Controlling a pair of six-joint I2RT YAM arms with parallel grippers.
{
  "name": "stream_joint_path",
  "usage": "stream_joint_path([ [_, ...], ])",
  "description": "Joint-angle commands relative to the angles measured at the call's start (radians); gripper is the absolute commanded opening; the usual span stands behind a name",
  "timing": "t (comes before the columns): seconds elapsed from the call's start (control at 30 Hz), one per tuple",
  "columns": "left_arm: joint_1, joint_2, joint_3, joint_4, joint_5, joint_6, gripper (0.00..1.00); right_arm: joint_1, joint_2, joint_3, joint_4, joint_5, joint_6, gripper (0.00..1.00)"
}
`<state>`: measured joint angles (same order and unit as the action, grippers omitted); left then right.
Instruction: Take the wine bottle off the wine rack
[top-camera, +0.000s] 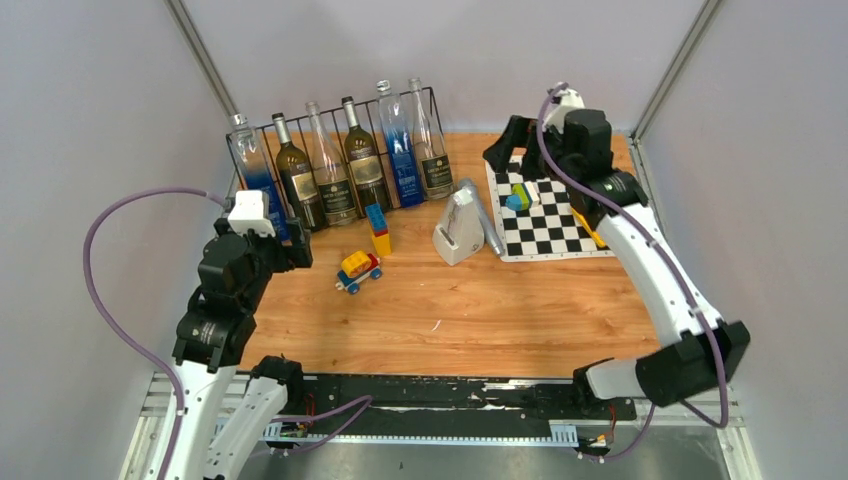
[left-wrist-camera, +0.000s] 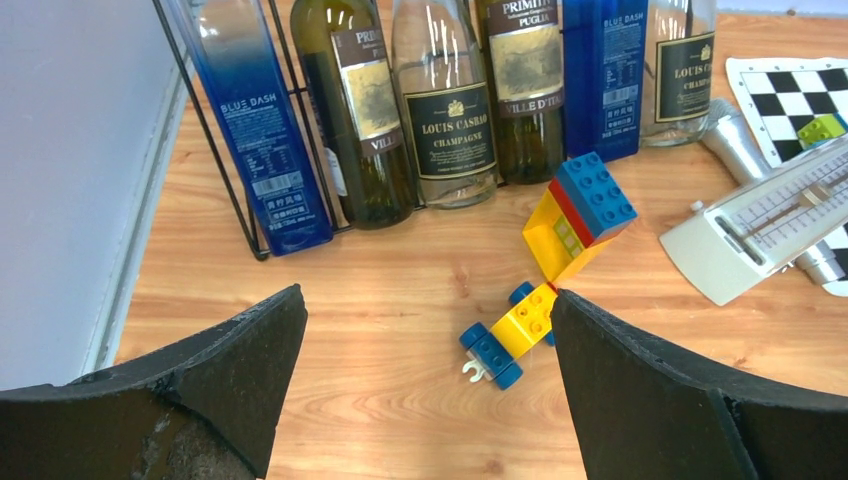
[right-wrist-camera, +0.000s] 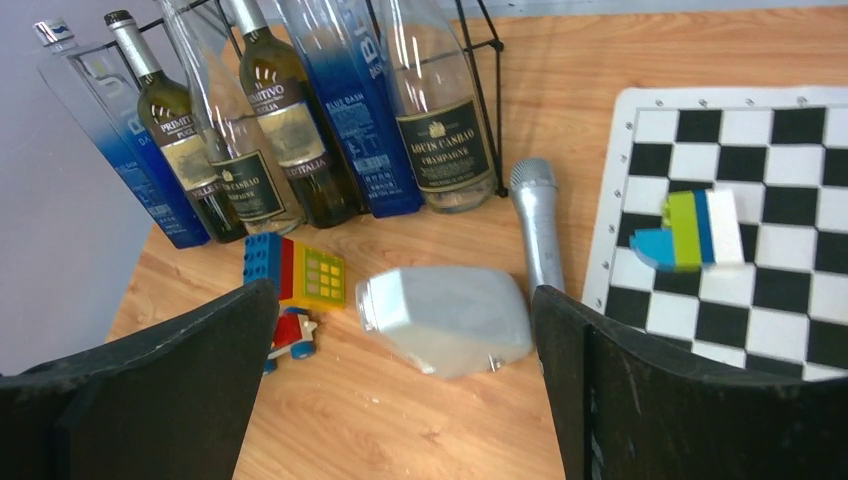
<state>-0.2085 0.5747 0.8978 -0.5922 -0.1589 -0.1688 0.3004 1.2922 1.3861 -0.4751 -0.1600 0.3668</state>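
Note:
The black wire wine rack stands at the table's far left and holds several upright bottles. They include a blue bottle at the left end, a dark green wine bottle and a clear champagne bottle at the right end. My left gripper is open and empty, just in front of the rack's left end. In the left wrist view the gripper faces the rack and the green bottle. My right gripper is open and empty, raised over the chessboard's far corner; in its wrist view it looks towards the rack.
A toy car and a blue-yellow block tower sit in front of the rack. A grey metronome and a silver microphone lie beside the chessboard mat, which carries small blocks. Walls enclose the table.

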Motion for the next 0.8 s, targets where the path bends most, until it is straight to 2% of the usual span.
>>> stream_joint_path([
  [0.0, -0.002, -0.043, 0.022, -0.039, -0.019, 0.043, 1.0, 0.038, 0.154, 0.179, 0.022, -0.055, -0.062, 1.0],
  [0.33, -0.002, -0.067, -0.01, -0.019, 0.013, 0.034, 1.0, 0.084, 0.534, 0.559, 0.019, -0.053, -0.13, 0.9],
  [0.47, -0.002, -0.064, -0.015, -0.009, 0.029, 0.034, 1.0, 0.088, 0.659, 0.692, 0.042, -0.052, -0.146, 0.82],
  [0.77, -0.002, -0.088, -0.032, 0.018, 0.065, 0.035, 1.0, 0.107, 0.855, 0.806, 0.187, -0.082, -0.168, 0.75],
])
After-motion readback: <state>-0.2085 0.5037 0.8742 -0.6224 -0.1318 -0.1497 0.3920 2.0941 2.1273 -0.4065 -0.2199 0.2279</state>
